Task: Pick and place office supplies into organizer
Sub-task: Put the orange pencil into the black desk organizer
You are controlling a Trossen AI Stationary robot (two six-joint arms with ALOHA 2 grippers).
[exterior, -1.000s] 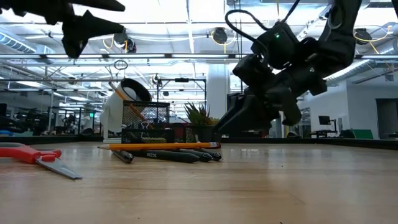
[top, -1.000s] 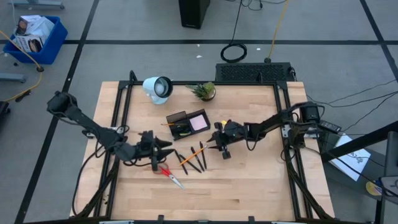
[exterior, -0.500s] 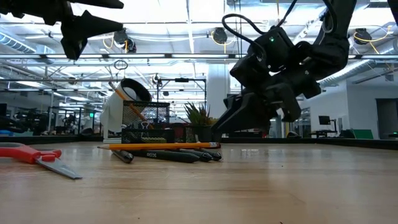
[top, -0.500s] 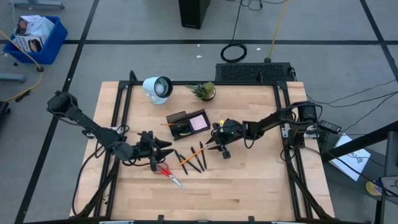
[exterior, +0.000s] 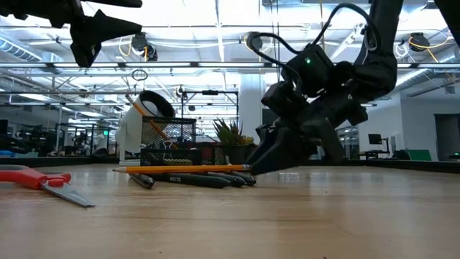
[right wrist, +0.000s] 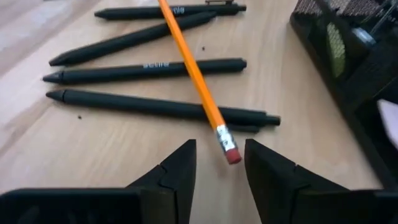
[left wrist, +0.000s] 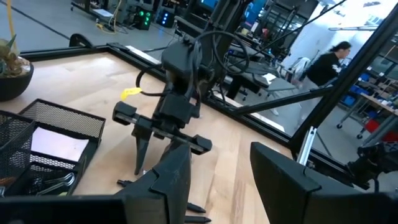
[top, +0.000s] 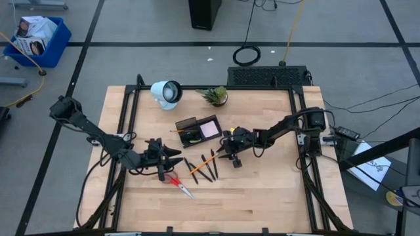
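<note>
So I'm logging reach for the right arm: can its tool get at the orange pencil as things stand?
Probably yes. The right tool sits open just off the eraser end of the orange pencil, which lies on top of the black pens, with nothing between them.

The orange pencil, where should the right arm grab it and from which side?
Grip the orange pencil near its eraser end, coming from above. That end lies clear on the table, right before the open right gripper, while its middle crosses the black pens.
</note>
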